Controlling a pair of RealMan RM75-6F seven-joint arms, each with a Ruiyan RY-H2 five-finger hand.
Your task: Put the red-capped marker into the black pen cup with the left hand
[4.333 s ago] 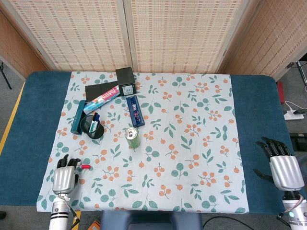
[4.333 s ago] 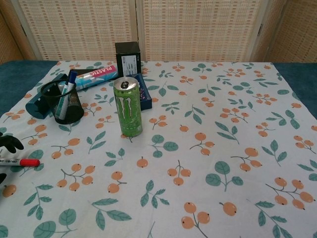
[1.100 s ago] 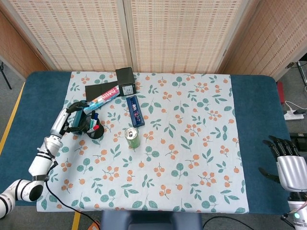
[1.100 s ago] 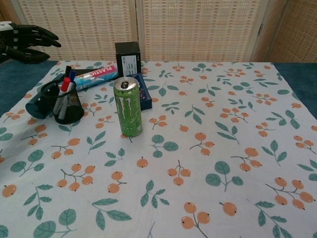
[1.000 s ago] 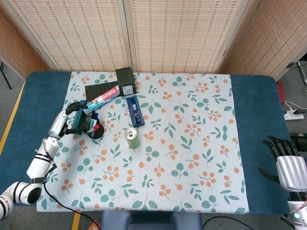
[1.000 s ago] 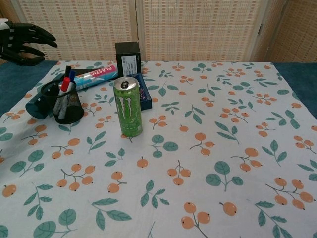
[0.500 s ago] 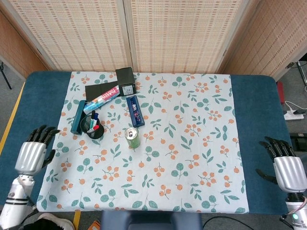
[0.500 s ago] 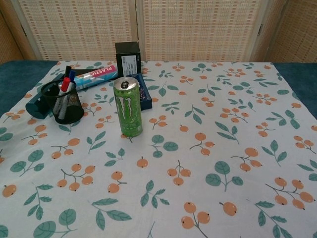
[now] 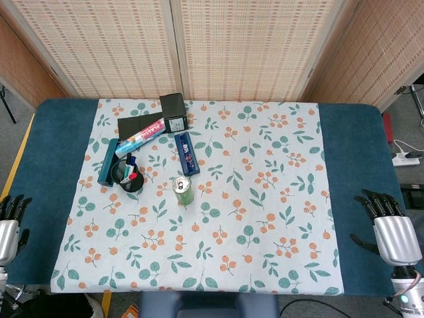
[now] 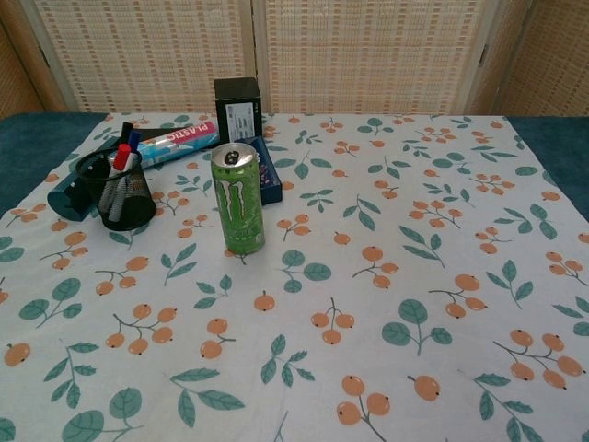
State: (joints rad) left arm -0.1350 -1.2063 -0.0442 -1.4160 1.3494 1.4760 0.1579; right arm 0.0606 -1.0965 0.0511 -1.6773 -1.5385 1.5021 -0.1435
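White cloth with orange berries and teal leaves over dark blue desk. Black mesh pen cup holds red-capped marker and blue-capped pen. Right of cup: green can. Behind it: black box, navy box.

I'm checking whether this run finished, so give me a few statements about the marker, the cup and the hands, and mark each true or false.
1. The red-capped marker stands in the black pen cup. True.
2. The left hand grips the marker. False: it holds nothing, fingers apart, at the table's left edge.
3. The green can lies on its side. False: it stands upright.
4. The right hand is empty, over the table's right edge. True.
5. The cup holds a blue-capped pen too. True.
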